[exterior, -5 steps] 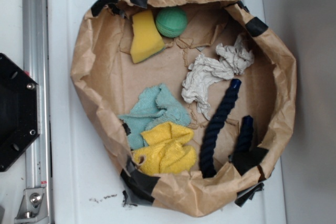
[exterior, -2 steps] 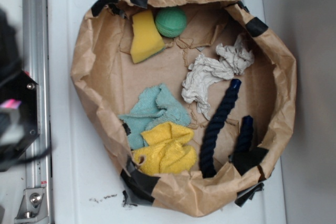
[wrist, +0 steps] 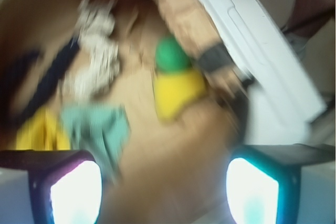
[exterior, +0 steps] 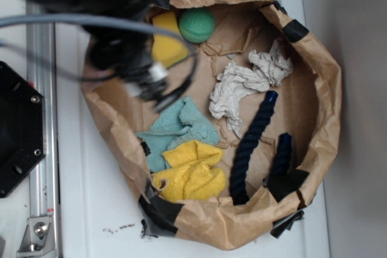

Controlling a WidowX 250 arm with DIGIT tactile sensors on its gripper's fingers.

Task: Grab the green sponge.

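— What has been moved since a second ago?
— Only the black gripper [wrist: 163,182], swung in over the crumpled brown paper basket [exterior: 314,58].
— How are the fingers [wrist: 252,184] held?
— Spread apart, nothing clasped.
— And the round green sponge [wrist: 171,54]?
— Ahead of the fingers, touching the yellow foam wedge [wrist: 176,91].

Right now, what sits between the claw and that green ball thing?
The yellow sponge lies between the claw and the green sponge, seen in the wrist view.
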